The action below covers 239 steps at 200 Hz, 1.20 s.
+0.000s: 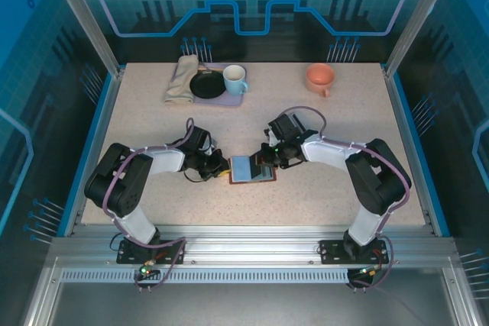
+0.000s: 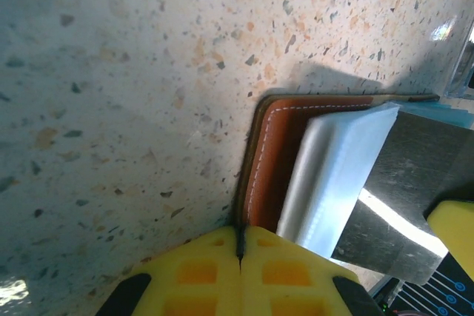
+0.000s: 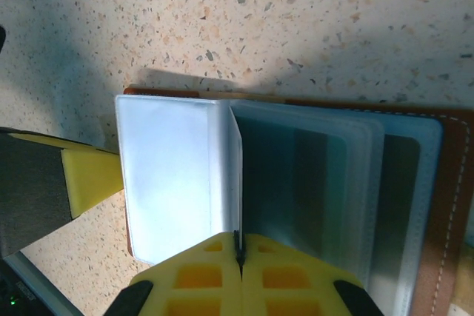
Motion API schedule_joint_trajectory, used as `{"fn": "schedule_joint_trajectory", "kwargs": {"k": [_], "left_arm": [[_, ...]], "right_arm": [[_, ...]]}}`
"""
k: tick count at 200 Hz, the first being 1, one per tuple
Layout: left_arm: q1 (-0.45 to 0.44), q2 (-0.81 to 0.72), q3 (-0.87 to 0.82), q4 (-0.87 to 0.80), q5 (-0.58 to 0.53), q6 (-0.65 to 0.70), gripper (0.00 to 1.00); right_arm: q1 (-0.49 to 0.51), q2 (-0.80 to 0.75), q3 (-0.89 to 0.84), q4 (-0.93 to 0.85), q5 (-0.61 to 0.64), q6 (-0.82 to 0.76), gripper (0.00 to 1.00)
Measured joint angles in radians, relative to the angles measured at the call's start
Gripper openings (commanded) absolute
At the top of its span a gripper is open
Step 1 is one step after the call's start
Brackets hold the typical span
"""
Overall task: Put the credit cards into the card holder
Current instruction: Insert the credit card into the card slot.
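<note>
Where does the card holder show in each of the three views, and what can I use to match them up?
Top external: the card holder lies open mid-table, toward the near edge.
Left wrist: the card holder is lower right of centre, its brown stitched cover showing.
Right wrist: the card holder spans the middle and right.
Shared landmark: its pale clear sleeve page, at left in the right wrist view.

- Top external: high behind, looking down over whole speckled beige tabletop.
- Left wrist: close, facing down; brown leather folder just ahead of yellow left claw.
- Right wrist: equally close; same folder ahead of right claw.
</note>
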Motion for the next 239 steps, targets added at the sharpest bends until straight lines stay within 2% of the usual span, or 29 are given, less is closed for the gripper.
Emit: {"fn": "schedule_joint_trajectory", "kwargs": {"k": [90, 239], "left_arm": [[-0.003, 0.000, 0.004, -0.008, -0.005, 0.000, 0.00], [-0.005, 0.000, 0.008, -0.018, -0.008, 0.000, 0.00]], "right_arm": [[0.002, 0.012, -0.051, 0.134, -0.044, 0.042, 0.00], [-0.012, 0.009, -0.123, 0.201, -0.092, 0.037, 0.00]]}}
